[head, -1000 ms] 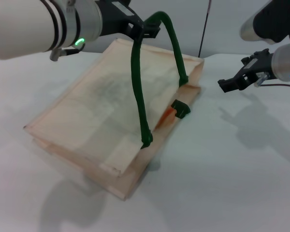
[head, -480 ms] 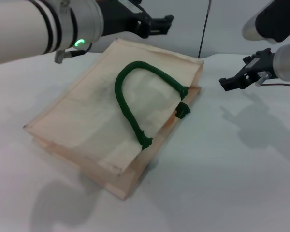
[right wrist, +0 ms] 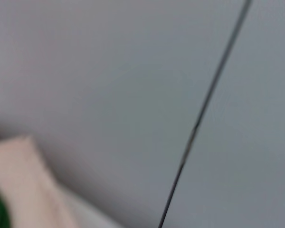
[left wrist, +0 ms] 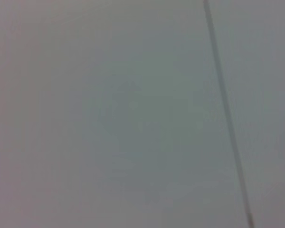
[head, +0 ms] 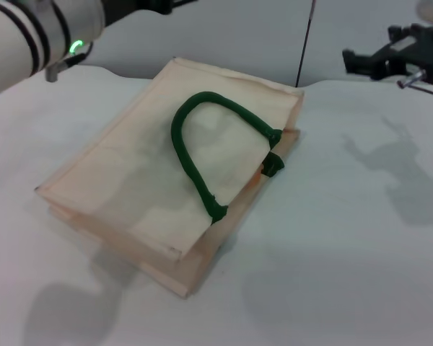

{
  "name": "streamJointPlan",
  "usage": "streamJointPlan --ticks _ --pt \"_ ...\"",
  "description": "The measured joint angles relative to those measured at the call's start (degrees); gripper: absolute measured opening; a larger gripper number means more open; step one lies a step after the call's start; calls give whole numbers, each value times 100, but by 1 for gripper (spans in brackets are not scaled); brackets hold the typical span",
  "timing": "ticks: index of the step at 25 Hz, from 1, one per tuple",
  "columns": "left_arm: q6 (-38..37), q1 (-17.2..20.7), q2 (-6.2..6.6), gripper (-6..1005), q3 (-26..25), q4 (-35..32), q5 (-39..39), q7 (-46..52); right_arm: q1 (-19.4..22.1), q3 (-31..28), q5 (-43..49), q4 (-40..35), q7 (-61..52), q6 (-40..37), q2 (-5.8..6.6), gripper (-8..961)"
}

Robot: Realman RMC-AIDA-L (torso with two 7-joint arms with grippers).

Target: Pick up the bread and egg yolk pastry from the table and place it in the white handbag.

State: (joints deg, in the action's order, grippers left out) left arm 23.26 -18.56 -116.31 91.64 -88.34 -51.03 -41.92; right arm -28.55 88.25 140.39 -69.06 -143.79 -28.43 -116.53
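Since 1 second ago the green handle [head: 202, 151] was let go and now lies flat on the bag [head: 130, 187], and both arms went up and away. On the table [head: 346, 252] the bag lies closed, so its contents are hidden; only an orange bit peeps at its mouth, and no bread or pastry is outside. I judge the task nearly done. The right gripper [head: 361, 60] is open and empty; the left one is empty too, but whether it is open or shut I cannot tell.

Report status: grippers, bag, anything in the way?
Left arm raised far-left, gripper mostly out of view. Right gripper raised far-right, holding nothing. White handbag flat on table, green handle lying on top. Bread and pastry not visible.
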Motion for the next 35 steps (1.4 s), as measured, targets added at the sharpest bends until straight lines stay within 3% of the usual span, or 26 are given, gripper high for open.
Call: streamJointPlan --ticks 10,16,21,25,35 --pt "-1928 501 -8 864 466 503 121 -72 383 790 -848 921 -44 2533 10 889" --pt "-2937 707 -11 863 822 1084 78 -82 803 1735 -1397 1280 -159 4202 17 888" --pt "-4053 794 -4 863 1332 1658 69 -24 862 2222 -1449 1931 -786 5301 28 889" --pt "-4505 736 2 863 1598 2003 67 106 784 2675 -1470 2709 -1559 6282 25 888" --pt "-4742 453 3 863 1787 2778 70 754 651 3206 -1984 3330 -1747 6811 -3 889"
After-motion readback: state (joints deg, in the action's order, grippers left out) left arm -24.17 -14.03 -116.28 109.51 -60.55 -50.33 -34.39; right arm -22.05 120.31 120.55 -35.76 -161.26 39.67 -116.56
